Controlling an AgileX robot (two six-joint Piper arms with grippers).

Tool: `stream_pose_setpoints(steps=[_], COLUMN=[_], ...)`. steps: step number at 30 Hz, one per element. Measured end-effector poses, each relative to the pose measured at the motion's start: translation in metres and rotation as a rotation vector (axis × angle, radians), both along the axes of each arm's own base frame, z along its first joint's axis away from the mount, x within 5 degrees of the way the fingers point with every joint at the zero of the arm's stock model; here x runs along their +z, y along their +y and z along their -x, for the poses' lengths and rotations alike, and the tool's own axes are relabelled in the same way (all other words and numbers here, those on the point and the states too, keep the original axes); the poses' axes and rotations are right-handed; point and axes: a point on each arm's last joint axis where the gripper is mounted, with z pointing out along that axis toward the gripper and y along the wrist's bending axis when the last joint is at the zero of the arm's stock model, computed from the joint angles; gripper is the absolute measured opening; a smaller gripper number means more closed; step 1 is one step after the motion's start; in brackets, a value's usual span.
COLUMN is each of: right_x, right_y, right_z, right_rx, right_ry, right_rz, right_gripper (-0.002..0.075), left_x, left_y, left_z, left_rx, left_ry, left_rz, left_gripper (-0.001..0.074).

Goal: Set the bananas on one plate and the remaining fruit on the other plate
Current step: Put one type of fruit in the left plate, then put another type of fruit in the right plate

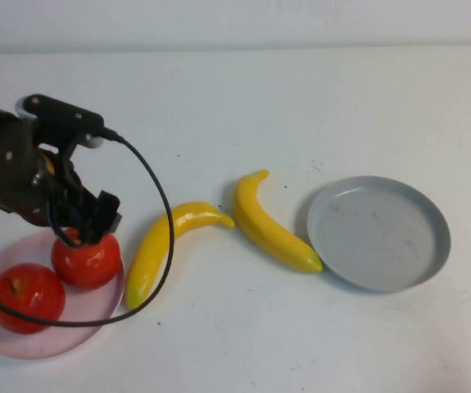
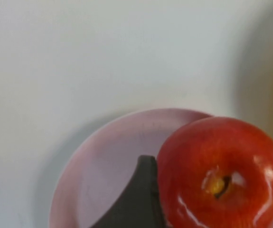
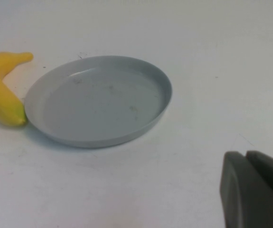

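Two red apples are on the pale pink plate [image 1: 22, 348] at the near left: one [image 1: 26, 296] lies free, the other [image 1: 86, 260] sits at the plate's right side. My left gripper [image 1: 86, 231] is on top of that second apple [image 2: 221, 175] and still open; one dark finger [image 2: 141, 199] is by its side. Two yellow bananas [image 1: 163, 246] [image 1: 269, 225] lie on the table between the plates. The grey plate [image 1: 378, 233] is empty at the right. My right gripper [image 3: 245, 154] is shut and empty, near the grey plate [image 3: 98, 102], out of the high view.
The left arm's black cable [image 1: 165, 246] loops over the left banana and the pink plate's front rim. A banana's end [image 3: 3, 90] touches the grey plate's rim. White tabletop surrounds everything.
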Motion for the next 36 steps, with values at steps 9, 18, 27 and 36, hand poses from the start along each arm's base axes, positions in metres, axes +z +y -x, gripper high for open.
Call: stream_pose_setpoints(steps=[9, 18, 27, 36], right_x=[0.000, 0.000, 0.000, 0.000], right_y=[0.000, 0.000, 0.000, 0.000], right_z=[0.000, 0.000, 0.000, 0.000], right_rx=[0.000, 0.000, 0.000, 0.000], right_ry=[0.000, 0.000, 0.000, 0.000], right_rz=[0.000, 0.000, 0.000, 0.000], right_gripper=[-0.0017, -0.0017, -0.0017, -0.0017], left_x=[0.092, 0.110, 0.082, 0.066], left_y=[0.019, 0.047, 0.066, 0.073], left_z=[0.055, 0.134, 0.205, 0.223], left_rx=[0.031, 0.037, 0.055, 0.062], left_ry=[-0.229, -0.404, -0.561, -0.529], left_rz=[0.119, 0.198, 0.382, 0.366], left_gripper=[0.0196, 0.0011, 0.0005, 0.0004])
